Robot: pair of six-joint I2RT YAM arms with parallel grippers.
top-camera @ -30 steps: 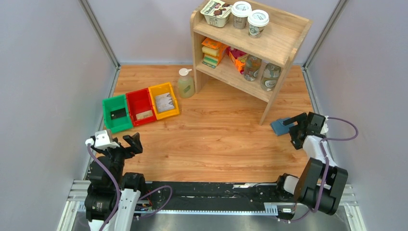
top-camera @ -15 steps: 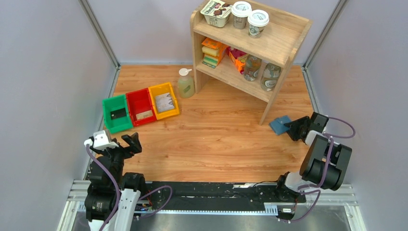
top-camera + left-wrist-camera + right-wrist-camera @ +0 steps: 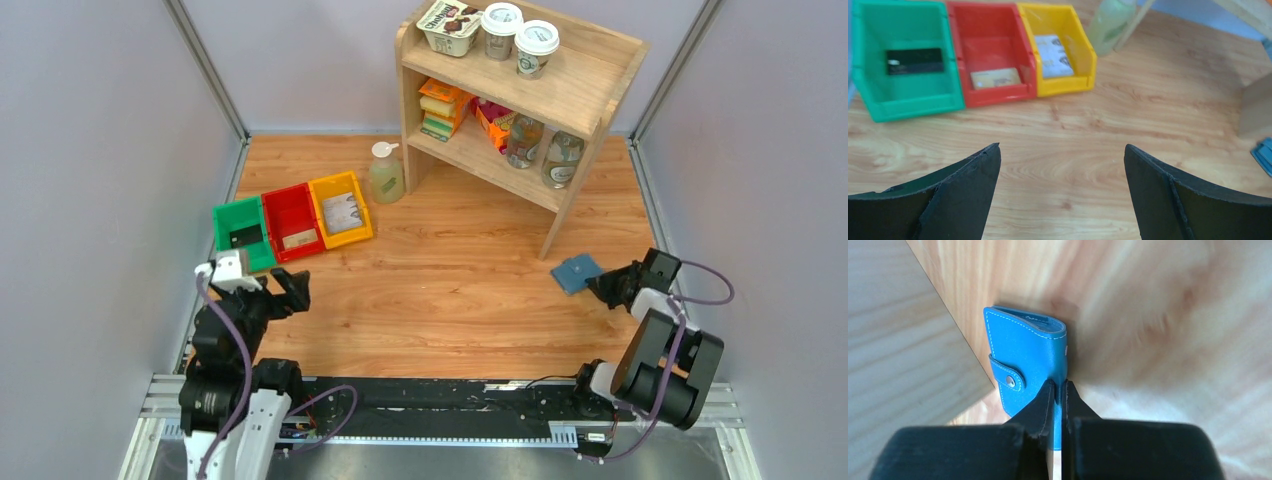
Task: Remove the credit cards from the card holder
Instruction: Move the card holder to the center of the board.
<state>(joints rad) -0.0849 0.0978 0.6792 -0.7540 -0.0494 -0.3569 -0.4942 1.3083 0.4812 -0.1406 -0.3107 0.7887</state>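
Right gripper [image 3: 1058,385] was clamped on the card holder [image 3: 1023,350], with both black fingers [image 3: 1040,405] pressed together over one thin edge of the blue cover. The holder was folded closed, and its strap was fastened by a metal snap [image 3: 1010,381]. From above, the holder sat at the right side of the wooden table [image 3: 450,290], near the foot of the wooden shelf [image 3: 520,95] and just ahead of the fingertips. Whether it rested on the table or was lifted clear could not be told.

Left gripper [image 3: 1062,150] hung over the left side of the table with its jaws spread wide and nothing between them. Beyond it stood three bins in a row, touching side to side. The green bin [image 3: 870,95] held a black card [image 3: 915,61]. The red bin [image 3: 998,97] held a tan card [image 3: 996,78]. The yellow bin [image 3: 1068,85] held a grey-white patterned card [image 3: 1054,49]. A pale green bottle [image 3: 1110,22] stood just beside the yellow bin, between it and the shelf.
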